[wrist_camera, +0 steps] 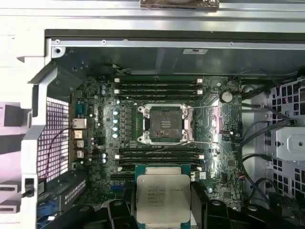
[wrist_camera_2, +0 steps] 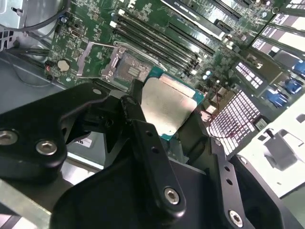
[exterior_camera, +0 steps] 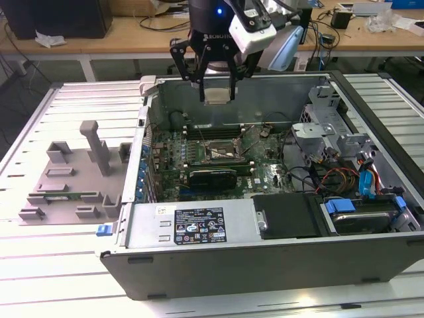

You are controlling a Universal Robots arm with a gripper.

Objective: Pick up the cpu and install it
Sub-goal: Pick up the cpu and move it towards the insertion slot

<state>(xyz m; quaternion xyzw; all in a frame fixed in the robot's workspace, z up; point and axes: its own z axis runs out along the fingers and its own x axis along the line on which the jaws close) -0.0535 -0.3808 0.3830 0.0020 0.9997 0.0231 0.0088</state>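
Observation:
My gripper [exterior_camera: 217, 95] hangs above the open computer case, shut on the cpu [exterior_camera: 217, 95], a flat square chip with a silver-grey metal top. In the first wrist view the cpu [wrist_camera: 163, 198] sits between the black fingers [wrist_camera: 116, 212], and in the second wrist view the cpu [wrist_camera_2: 164, 106] shows its metal top with a teal rim. The motherboard socket [wrist_camera: 165, 124] lies open below, its metal frame lifted; in the exterior view the socket [exterior_camera: 224, 154] is below and toward the camera from the gripper. The socket [wrist_camera_2: 128, 71] is also seen past the fingers [wrist_camera_2: 143, 138].
Case walls [exterior_camera: 218, 232] ring the motherboard. Memory slots [wrist_camera: 158, 87] flank the socket on two sides. A drive cage and cables [exterior_camera: 331, 152] fill the exterior view's right. A grey fixture tray [exterior_camera: 73, 179] sits on the table at the exterior view's left.

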